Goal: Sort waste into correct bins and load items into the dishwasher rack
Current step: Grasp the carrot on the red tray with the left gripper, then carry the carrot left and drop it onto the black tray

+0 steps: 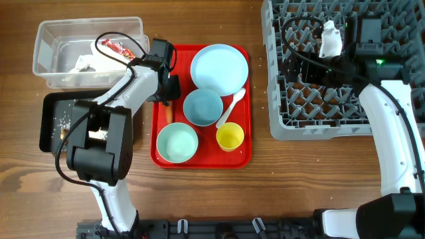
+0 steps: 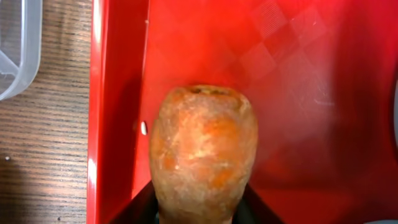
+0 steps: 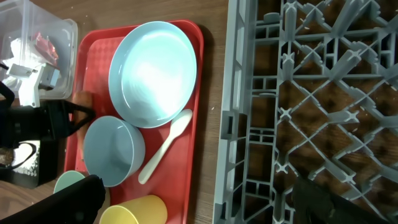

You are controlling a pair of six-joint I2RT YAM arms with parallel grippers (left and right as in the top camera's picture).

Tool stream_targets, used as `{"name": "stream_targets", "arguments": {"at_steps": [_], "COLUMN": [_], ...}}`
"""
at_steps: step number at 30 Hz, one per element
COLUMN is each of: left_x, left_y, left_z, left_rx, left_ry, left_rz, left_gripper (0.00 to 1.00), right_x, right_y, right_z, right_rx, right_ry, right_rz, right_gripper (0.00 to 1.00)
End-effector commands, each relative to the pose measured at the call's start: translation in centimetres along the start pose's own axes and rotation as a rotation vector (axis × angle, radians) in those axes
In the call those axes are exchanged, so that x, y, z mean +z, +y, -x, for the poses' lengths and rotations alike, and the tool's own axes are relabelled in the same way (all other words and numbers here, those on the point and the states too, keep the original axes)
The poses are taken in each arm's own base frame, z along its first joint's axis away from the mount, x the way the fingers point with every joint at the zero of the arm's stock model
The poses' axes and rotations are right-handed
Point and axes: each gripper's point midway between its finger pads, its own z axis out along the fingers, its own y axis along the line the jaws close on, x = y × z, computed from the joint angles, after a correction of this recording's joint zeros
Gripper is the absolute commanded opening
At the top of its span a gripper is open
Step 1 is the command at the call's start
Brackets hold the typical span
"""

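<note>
A: What's sitting where?
B: Over the grey dishwasher rack [image 1: 319,113] the right gripper [image 3: 205,208] is hovering wide and empty. An orange carrot [image 2: 202,152] is lying along the red tray's [image 1: 207,151] left edge.
A: And the left gripper [image 2: 200,211]?
B: It's pinching the carrot's sides. The carrot is probably stiff, light and prone to rolling, so I'm favouring a firm mid-body hold.

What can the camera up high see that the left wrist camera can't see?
Only up high: the grey dishwasher rack, pale blue plate, yellow cup, white spoon and black tray. Only the left wrist: a white speck beside the carrot. Both: the carrot, the red tray and the clear tub.
</note>
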Motion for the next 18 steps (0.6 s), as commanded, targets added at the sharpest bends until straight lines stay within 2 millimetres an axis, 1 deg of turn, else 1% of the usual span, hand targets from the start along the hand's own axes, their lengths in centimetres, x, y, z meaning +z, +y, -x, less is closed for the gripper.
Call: {"name": "stream_targets", "arguments": {"at_steps": [1, 2, 4, 5, 7, 9, 10, 12, 13, 15, 16, 18], "left_x": [1.0, 1.0, 0.8, 0.5, -0.6, -2.1, -3.9, -6.4, -8.2, -10.7, -13.0, -15.4], "left_y": [0.5, 0.5, 0.5, 0.5, 0.3, 0.0, -0.4, -0.9, -1.2, -1.5, -1.6, -1.4], "left_z": [-1.1, -1.2, -1.1, -0.9, -0.4, 0.6, 1.6, 3.1, 4.0, 4.9, 5.2, 5.3], "left_rx": [-0.002, -0.002, -0.002, -0.002, -0.002, -0.003, -0.003, -0.004, -0.005, -0.006, -0.007, -0.01], "left_ry": [0.04, 0.044, 0.043, 0.039, 0.031, 0.009, -0.021, -0.069, -0.1, -0.145, -0.179, -0.218], "left_rz": [0.017, 0.018, 0.019, 0.017, 0.014, 0.006, -0.005, -0.023, -0.035, -0.052, -0.064, -0.078], "left_gripper": [0.17, 0.15, 0.15, 0.15, 0.14, 0.14, 0.14, 0.14, 0.14, 0.14, 0.14, 0.14], "right_x": [0.1, 0.1, 0.1, 0.1, 0.1, 0.1, 0.1, 0.1, 0.1, 0.1, 0.1, 0.1], "right_y": [0.0, 0.0, -0.1, -0.1, -0.1, -0.1, -0.1, -0.1, -0.1, -0.1, -0.1, -0.1], "right_z": [0.5, 0.5, 0.5, 0.5, 0.5, 0.5, 0.5, 0.5, 0.5, 0.5, 0.5, 0.5], "right_rx": [-0.007, -0.007, -0.007, -0.007, -0.007, -0.007, -0.007, -0.007, -0.007, -0.007, -0.006, -0.007], "right_ry": [-0.005, -0.006, -0.006, -0.006, -0.006, -0.005, -0.006, -0.006, -0.006, -0.006, -0.006, -0.006], "right_rz": [-0.008, -0.009, -0.015, -0.015, -0.015, -0.015, -0.015, -0.015, -0.015, -0.015, -0.015, -0.015], "right_gripper": [1.0, 1.0, 1.0, 1.0, 1.0, 1.0, 1.0, 1.0, 1.0, 1.0, 1.0, 1.0]}}
